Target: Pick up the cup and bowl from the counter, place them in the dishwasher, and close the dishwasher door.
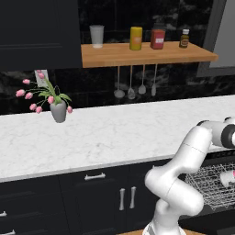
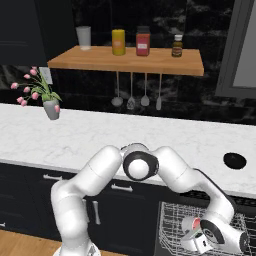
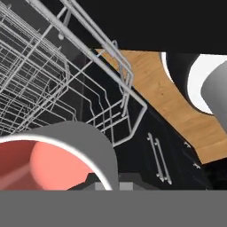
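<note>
cup held over the dishwasher rack

the white marble desk (image 1: 101, 133) runs the width of the room under a black veined backsplash. on it stands a grey vase of pink tulips (image 1: 56, 104) near the left, and a black round bowl (image 2: 234, 160) sits far off toward the right end, well apart from the vase. above, a wooden wall shelf (image 1: 147, 54) carries a pale tumbler (image 1: 97, 36), a yellow canister (image 1: 136, 38), a red jar (image 1: 157, 38) and a small dark bottle (image 1: 184, 38); four metal utensils (image 1: 135, 87) hang under it. dark cabinets with silver handles (image 1: 94, 176) line the front below the desk, and wooden floor (image 3: 177, 104) lies beneath.

the dishwasher (image 2: 175, 220) stands open to the right, its grey wire rack (image 3: 53, 84) pulled into sight. the white arm bends down over it, and the claw (image 2: 200, 240) is clenched on a cup (image 3: 57, 155) with a grey outside and a red inside, held low just above the rack.

the claw's fingertips show at the cup's rim in the hand view, but the contact itself cannot be made out. the dishwasher door is not clearly separable from the dark surroundings. the rack is cut off by the frame edge in both base views, and the cup is cropped at the bottom of the hand view.
</note>
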Controlling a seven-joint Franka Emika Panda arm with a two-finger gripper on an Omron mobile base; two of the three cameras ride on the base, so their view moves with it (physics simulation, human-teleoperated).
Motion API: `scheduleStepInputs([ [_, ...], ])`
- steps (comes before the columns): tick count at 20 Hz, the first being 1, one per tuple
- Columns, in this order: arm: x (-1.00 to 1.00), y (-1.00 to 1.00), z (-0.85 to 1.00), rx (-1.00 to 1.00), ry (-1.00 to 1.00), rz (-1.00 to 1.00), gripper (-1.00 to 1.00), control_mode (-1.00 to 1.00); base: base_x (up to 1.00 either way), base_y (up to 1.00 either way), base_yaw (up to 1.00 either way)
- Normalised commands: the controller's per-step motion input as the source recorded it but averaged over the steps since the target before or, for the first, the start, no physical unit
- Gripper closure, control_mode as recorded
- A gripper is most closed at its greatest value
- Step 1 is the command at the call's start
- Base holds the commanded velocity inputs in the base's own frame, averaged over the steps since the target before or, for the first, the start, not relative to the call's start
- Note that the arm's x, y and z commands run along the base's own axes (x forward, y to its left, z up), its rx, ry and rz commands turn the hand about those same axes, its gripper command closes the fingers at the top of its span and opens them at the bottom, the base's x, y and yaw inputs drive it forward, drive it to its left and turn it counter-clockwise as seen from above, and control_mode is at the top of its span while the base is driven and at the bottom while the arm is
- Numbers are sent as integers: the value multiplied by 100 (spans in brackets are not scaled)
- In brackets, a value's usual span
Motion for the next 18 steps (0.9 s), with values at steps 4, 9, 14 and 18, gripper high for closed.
scheduleStepInputs([
  [4,19,15,-20,0,-6,-15,100,-100,0,0,0],
  [9,45,23,-1,0,0,-19,-100,-100,0,0,0],
  [14,49,1,0,0,0,-18,-100,-100,0,0,0],
  [18,24,-4,0,0,0,-15,-100,-100,0,0,0],
])
